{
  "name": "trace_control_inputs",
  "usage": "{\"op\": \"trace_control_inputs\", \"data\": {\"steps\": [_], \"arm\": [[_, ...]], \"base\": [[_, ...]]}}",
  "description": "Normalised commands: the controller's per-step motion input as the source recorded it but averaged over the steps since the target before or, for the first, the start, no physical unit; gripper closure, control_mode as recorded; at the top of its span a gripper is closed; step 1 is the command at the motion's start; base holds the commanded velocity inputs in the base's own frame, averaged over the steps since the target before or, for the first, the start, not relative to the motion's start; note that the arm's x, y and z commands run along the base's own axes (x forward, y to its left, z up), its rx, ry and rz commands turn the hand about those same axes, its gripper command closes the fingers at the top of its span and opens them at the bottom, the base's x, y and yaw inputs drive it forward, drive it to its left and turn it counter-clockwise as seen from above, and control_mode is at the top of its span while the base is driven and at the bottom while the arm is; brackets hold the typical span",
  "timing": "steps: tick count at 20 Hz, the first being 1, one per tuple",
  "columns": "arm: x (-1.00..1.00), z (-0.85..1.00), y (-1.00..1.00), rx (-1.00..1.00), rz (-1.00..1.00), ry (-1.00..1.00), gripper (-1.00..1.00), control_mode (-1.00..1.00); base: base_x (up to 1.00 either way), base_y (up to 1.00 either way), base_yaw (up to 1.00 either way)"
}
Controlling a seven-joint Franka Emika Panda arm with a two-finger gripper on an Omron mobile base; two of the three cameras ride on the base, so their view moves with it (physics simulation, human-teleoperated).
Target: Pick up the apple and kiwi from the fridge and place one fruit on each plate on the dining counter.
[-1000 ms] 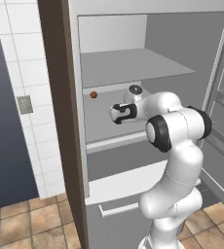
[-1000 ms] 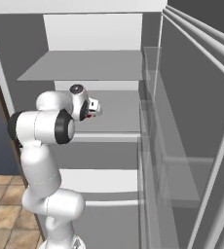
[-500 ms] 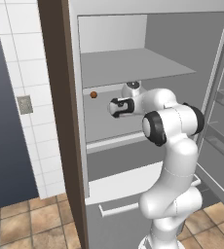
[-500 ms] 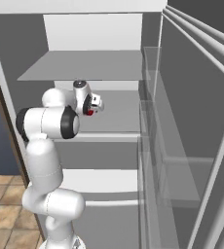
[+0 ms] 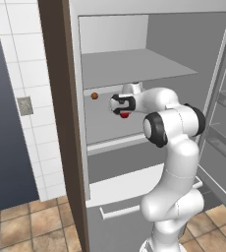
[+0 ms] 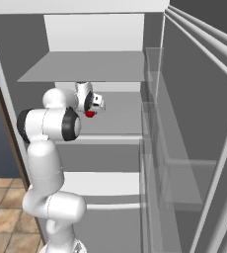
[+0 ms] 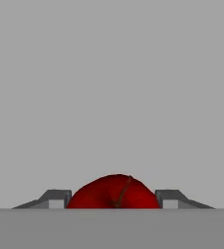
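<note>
**End effector clamped on apple inside fridge**

Arm reached into the open fridge [image 5: 149,74], wrist over the middle shelf. End effector [image 5: 124,112] pointed down w/ the apple [image 5: 125,115] between its fingers; only a small red sliver showed under the dark hand in left base view, rest hidden by the wrist. Right base view gave the same: end effector [image 6: 90,112] w/ the apple [image 6: 90,114] as a red spot just below the white hand, partly covered.

Hand view: end effector [image 7: 114,199] had its two dark finger tips [image 7: 58,198] pressed close on either side of the apple [image 7: 115,192], jaws drawn in against it. Just the apple's top dome w/ a brown stem line was visible; lower half hidden behind a flat grey band across the frame's bottom. Background there was flat grey, no detail.

Whether the apple was touching the shelf or lifted off it couldn't be told from any view.

A small orange-brown ball [image 5: 94,96] sat at the shelf's back, left of the hand, apart from it. Drawer front w/ bar handle [image 5: 122,212] was partly blocked by the arm's lower links. Fridge door [image 6: 199,148] stood open on the right, its clear shelves overlapping and hard to separate. Tiled wall [image 5: 34,123] and floor tiles [image 5: 31,226] to the left.
</note>
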Motion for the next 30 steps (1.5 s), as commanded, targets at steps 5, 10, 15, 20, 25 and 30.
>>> {"op": "trace_control_inputs", "data": {"steps": [5,10,15,20,25,30], "arm": [[-0.24,0.00,0.00,0.00,-0.03,0.00,1.00,-1.00],[-0.59,-0.04,-0.22,0.02,-0.05,-0.19,1.00,-1.00],[-0.52,0.00,-0.08,0.01,-0.06,-0.09,1.00,-1.00],[-0.73,0.19,-0.09,0.00,-0.09,0.00,1.00,-1.00],[-0.99,0.71,-0.11,-0.01,-0.07,-0.02,1.00,-1.00],[-0.89,0.88,0.00,-0.05,-0.07,0.08,1.00,-1.00]], "base": [[0.00,0.00,0.00],[0.00,0.00,0.00],[0.00,0.00,0.00],[0.00,0.00,0.00],[0.00,0.00,0.00],[0.00,0.00,0.00]]}}
